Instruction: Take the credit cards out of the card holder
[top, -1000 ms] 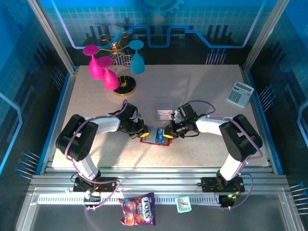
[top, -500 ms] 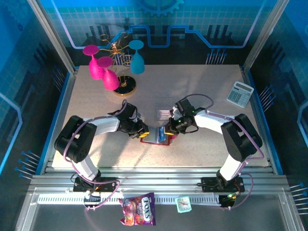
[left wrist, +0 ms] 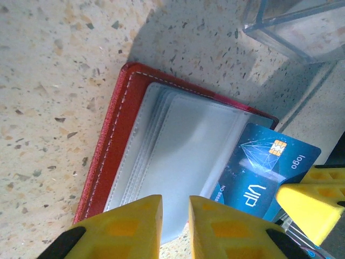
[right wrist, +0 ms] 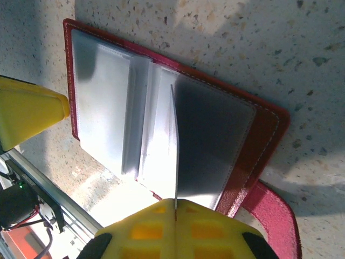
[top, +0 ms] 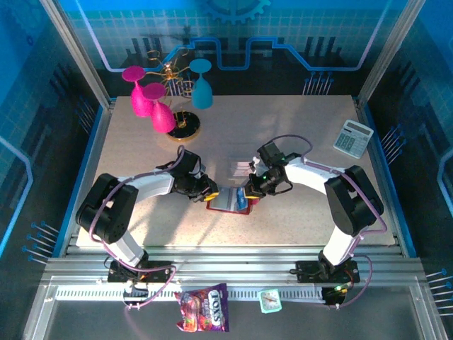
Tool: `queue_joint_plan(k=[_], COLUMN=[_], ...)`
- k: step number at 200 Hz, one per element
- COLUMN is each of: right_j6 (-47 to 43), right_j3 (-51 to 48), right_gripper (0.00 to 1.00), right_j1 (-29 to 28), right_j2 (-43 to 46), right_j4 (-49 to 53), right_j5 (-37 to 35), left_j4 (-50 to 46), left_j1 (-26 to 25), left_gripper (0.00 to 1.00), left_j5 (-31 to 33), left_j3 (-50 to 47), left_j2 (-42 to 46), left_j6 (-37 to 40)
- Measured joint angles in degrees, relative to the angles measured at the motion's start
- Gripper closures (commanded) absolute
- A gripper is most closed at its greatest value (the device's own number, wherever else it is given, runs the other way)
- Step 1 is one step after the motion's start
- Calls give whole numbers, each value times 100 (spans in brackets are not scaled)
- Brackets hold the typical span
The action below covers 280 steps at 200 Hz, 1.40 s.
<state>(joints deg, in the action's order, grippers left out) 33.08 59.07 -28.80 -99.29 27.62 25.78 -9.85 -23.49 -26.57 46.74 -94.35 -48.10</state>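
Note:
The red card holder (top: 221, 204) lies open on the table between both arms, its grey pockets (left wrist: 178, 156) facing up. A dark blue credit card (left wrist: 269, 167) marked VIP sticks halfway out of its right side. My right gripper (right wrist: 176, 202) is shut on that card, which runs edge-on as a thin line (right wrist: 175, 151) from its fingertips. One of its yellow fingers (left wrist: 312, 202) pinches the card's corner. My left gripper (left wrist: 175, 202) hovers at the left edge of the left pockets, its jaws slightly apart with nothing between them. From above, the left gripper (top: 211, 193) and the right gripper (top: 250, 193) flank the holder.
A clear plastic box (top: 243, 168) stands just behind the holder, its corner (left wrist: 302, 27) close to the card. A calculator (top: 352, 137) lies at the far right. Pink and blue goblets on a round stand (top: 170, 110) sit at the back left.
My right gripper closed on the blue card and drew it back and to the right, further out of the pocket. The left jaws parted a little.

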Motion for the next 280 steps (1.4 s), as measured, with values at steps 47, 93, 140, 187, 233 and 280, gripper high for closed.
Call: queue_joint_plan(k=[47, 93, 140, 187, 233, 280], right_j6=[-234, -293, -243, -186, -243, -992], right_j3=[85, 118, 118, 118, 262, 863], right_gripper=[97, 96, 96, 95, 95, 97], right_j1=[48, 48, 48, 146, 566, 942], right_j2=[-87, -87, -11, 354, 608, 546], right_j4=[221, 256, 229, 164, 173, 616], right_j5=[-33, 7, 37, 57, 94, 118], left_j4=[-96, -323, -396, -400, -295, -278], left_j1=[-2, -4, -4, -4, -136, -188], left_gripper=[69, 59, 55, 54, 54, 54], left_j5=[219, 483, 538, 520, 470, 472], left_j3=[-9, -142, -160, -166, -267, -289], left_j2=[98, 136, 136, 136, 136, 179], left_j6=[15, 107, 177, 173, 125, 4])
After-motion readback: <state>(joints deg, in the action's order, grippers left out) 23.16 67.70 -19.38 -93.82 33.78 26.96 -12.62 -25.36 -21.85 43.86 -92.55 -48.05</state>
